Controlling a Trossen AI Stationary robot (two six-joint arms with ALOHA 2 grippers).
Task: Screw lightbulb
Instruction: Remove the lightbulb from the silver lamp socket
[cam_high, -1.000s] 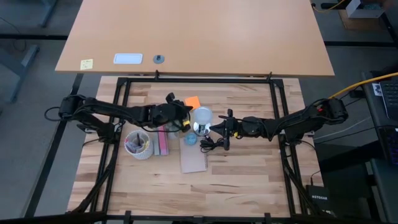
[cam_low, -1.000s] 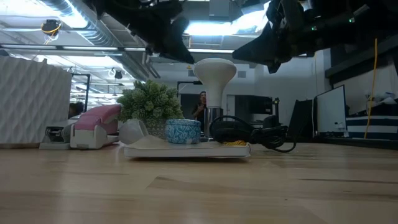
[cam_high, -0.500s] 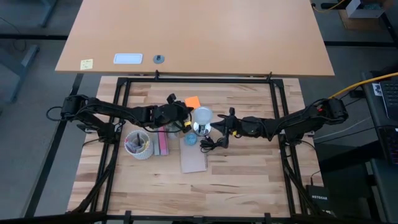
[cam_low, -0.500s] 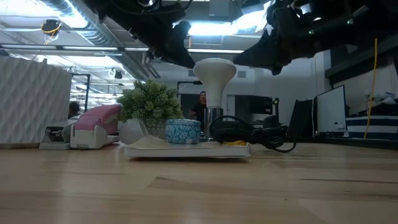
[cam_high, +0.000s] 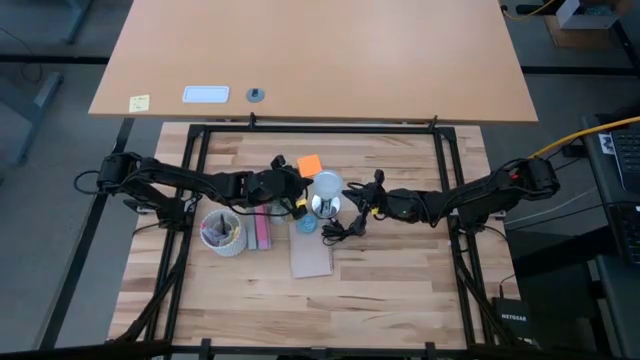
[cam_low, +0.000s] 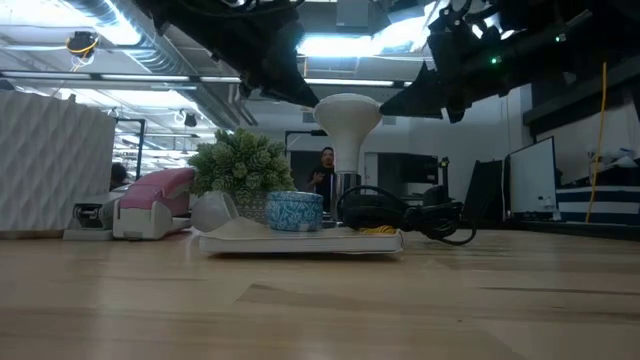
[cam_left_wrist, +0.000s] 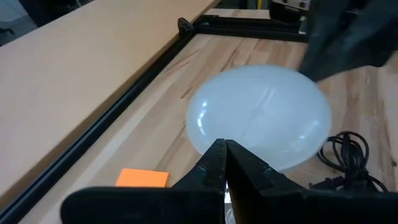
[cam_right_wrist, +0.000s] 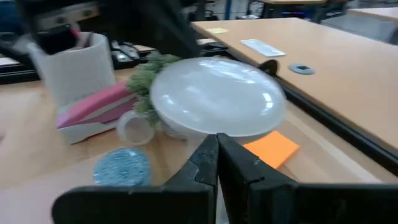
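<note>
- Both arms have shifted a little beside the lightbulb (cam_high: 326, 186) compared with a second ago: the right end effector (cam_high: 372, 196) has slid slightly toward the counter's back edge, the left end effector (cam_high: 298, 192) slightly toward the front edge.
- The lightbulb stands upright near the middle of the counter (cam_high: 400, 300), globe up, its neck going down into the silver socket (cam_low: 345, 184); its long axis is vertical.
- In the low view its neck looks straight and seated, so my judgement is that the screwing is done or nearly so.
- The left end effector hovers just beside the globe on its left, fingers pressed together, holding nothing.
- The right end effector hovers on the opposite side, also closed and empty, a touch farther off.
- The bulb lies between the two tips, roughly level with them; the left arm looks the nearer one.
- Any further turn would first need the fingers to part, then close on the globe from the side.
- A black cord (cam_high: 335, 231) coils just in front of the socket, an orange note (cam_high: 309, 163) behind.
</note>
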